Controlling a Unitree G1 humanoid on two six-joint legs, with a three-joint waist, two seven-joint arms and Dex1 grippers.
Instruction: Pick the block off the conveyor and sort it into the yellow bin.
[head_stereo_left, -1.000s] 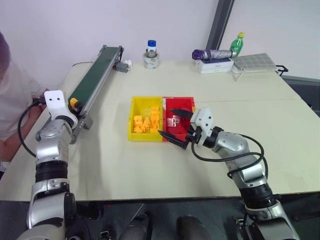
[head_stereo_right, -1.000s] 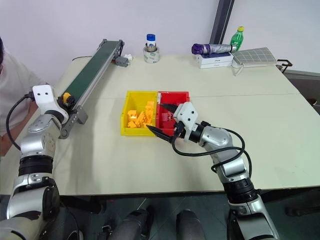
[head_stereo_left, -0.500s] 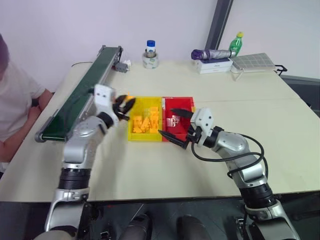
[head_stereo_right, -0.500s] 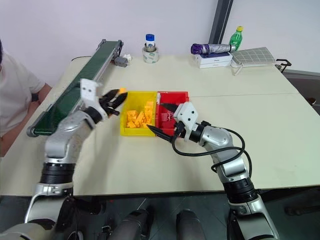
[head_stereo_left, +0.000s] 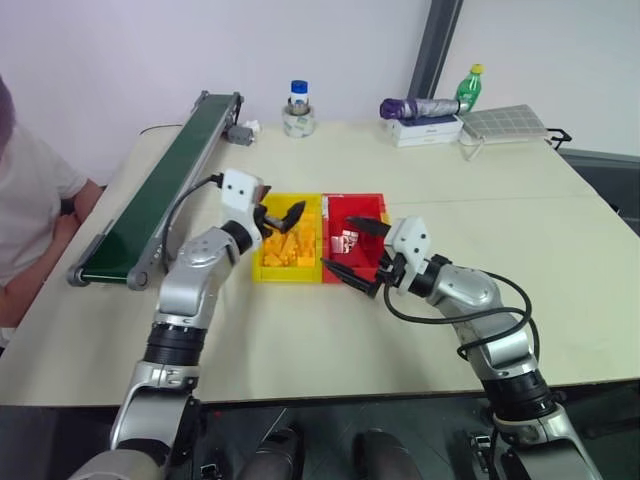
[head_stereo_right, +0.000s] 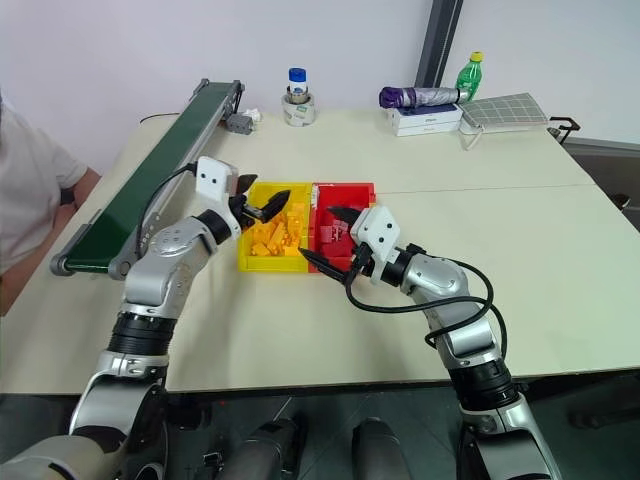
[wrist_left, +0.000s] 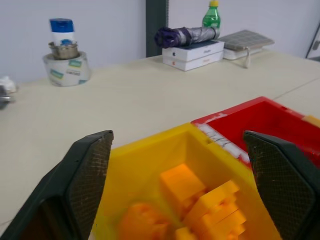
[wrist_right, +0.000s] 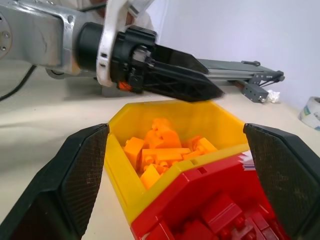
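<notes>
Hovering: left claw (head_stereo_left: 283, 222) hangs over the yellow bin (head_stereo_left: 262, 262), fingers spread wide, nothing between them.
Block: orange blocks (wrist_left: 181, 183) are heaped inside the yellow bin, below the left claw; I cannot tell which one is the task's piece.
Right claw (head_stereo_left: 357, 252): released, fingers apart and empty, at the near edge of the red bin (head_stereo_left: 375, 205), which touches the yellow bin's right wall.
Conveyor (head_stereo_left: 160, 192): on the worktop (head_stereo_left: 400, 330) to the left of the yellow bin, belt bare.
Person (head_stereo_left: 30, 200): seated beyond the conveyor, left of the yellow bin.
</notes>
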